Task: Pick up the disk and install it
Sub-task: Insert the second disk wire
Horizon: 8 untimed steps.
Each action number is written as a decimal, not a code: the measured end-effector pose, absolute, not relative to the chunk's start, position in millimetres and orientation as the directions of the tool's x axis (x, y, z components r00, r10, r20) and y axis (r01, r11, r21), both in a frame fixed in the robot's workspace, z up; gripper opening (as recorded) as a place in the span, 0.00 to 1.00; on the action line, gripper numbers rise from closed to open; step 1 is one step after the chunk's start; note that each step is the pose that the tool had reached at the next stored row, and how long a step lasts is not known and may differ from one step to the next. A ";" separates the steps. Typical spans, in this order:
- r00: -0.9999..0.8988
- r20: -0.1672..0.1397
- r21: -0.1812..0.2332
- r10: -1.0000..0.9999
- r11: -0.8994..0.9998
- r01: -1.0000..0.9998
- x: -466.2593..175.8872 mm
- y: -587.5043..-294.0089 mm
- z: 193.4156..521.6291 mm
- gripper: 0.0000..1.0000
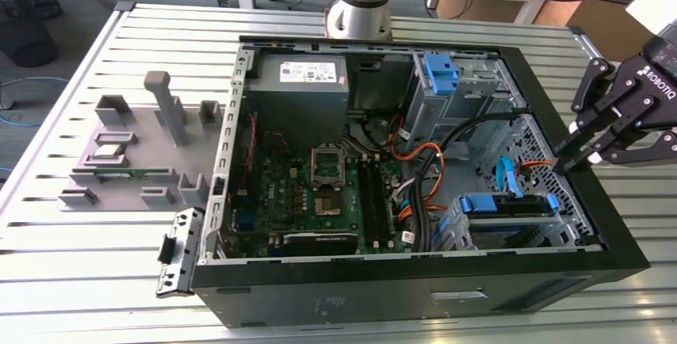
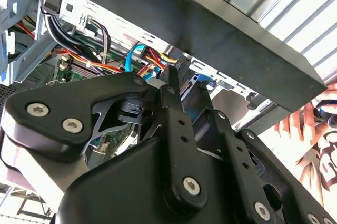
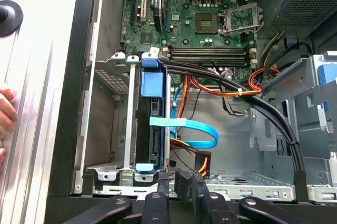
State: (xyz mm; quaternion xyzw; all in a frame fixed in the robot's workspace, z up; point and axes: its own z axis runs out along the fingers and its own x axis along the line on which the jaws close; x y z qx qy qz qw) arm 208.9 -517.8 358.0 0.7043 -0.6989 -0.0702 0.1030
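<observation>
The disk (image 1: 506, 204) sits inside the open computer case (image 1: 423, 277), slotted in the metal drive cage at the exterior view's lower right. Blue rails frame it. In the first wrist view the disk (image 3: 150, 124) stands edge-on in the cage, with a blue tab on its end and a blue cable beside it. My gripper (image 1: 563, 166) hangs over the case's right wall, just above the cage. Its fingers (image 3: 181, 182) are part open with nothing between them, a short way off the disk. In the second wrist view the gripper (image 2: 178, 72) points into the case.
A motherboard (image 1: 317, 185), a grey power supply (image 1: 301, 82) and orange and black cables (image 1: 423, 162) fill the case. A bare blue bracket (image 1: 439, 70) sits in the far bay. A grey fixture plate (image 1: 127, 154) lies left of the case. A person's hand (image 3: 5, 113) rests outside the case wall.
</observation>
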 end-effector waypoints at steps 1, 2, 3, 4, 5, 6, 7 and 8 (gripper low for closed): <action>0.013 0.051 0.247 -0.999 0.000 -0.969 209.6 -517.5 357.9 0.31; 0.014 0.057 0.253 -0.998 0.001 -0.968 210.4 -517.0 357.7 0.31; 0.014 0.063 0.258 -0.998 0.003 -0.966 211.4 -516.6 357.5 0.31; 0.014 0.069 0.264 -0.998 0.004 -0.964 212.3 -516.2 357.4 0.31; 0.015 0.075 0.270 -0.997 0.006 -0.963 213.0 -515.8 357.2 0.31; 0.015 0.081 0.276 -0.997 0.008 -0.961 213.7 -515.4 356.9 0.31; 0.016 0.083 0.279 -0.996 0.008 -0.960 214.2 -515.0 356.4 0.31; 0.016 0.083 0.280 -0.996 0.008 -0.960 214.3 -514.8 356.0 0.31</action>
